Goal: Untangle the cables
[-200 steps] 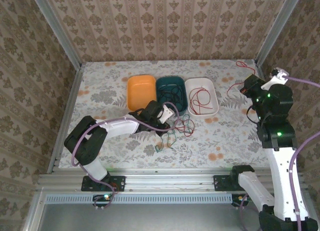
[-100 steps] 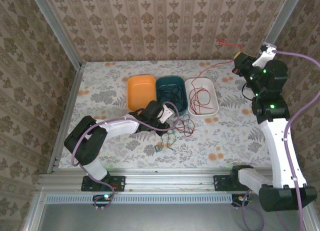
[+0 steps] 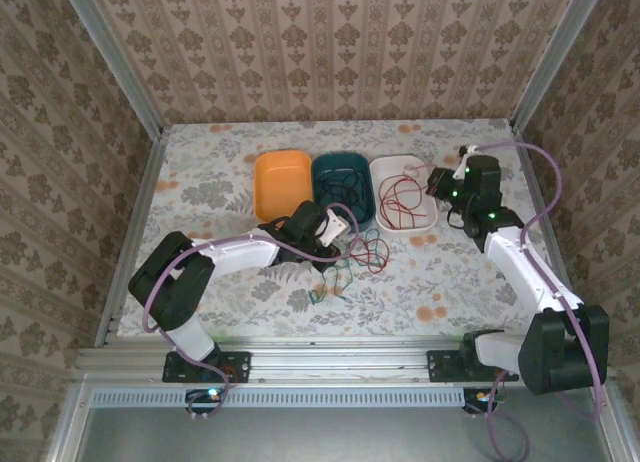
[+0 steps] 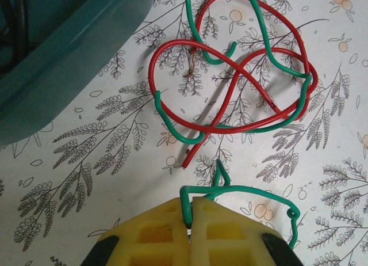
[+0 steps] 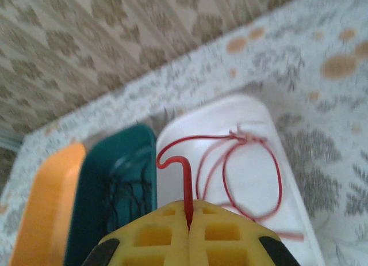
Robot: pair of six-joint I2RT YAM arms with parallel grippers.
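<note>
Left wrist view: the left claw (image 4: 191, 220) has its yellow, waffle-ribbed fingers pressed together on a thin green cable (image 4: 253, 191). The cable leaves the seam pointing straight ahead, kinks at once, and runs flat to the claw's right, ending in a small curl. Just ahead of the claw a glossy tangled red strand (image 4: 151, 76) lies on the leaf-printed tablecloth (image 4: 86, 179) in overlapping rounded loops. More green wire is threaded through them, and the knot's long axis runs side to side across the claw's front. A smooth teal tray (image 4: 57, 64) sits ahead and to the claw's left. In the right wrist view the right claw (image 5: 188, 217) is likewise clamped on a red cable (image 5: 187, 185). This stands straight out from the seam and ends in a hook bending to the claw's left. Beyond it, red loops (image 5: 253, 179) lie as slack ovals in a rounded white tray (image 5: 290, 162). To the claw's left are the teal tray, holding what look like black wires (image 5: 123, 202) though the picture is blurred, and an orange tray (image 5: 46, 202).
</note>
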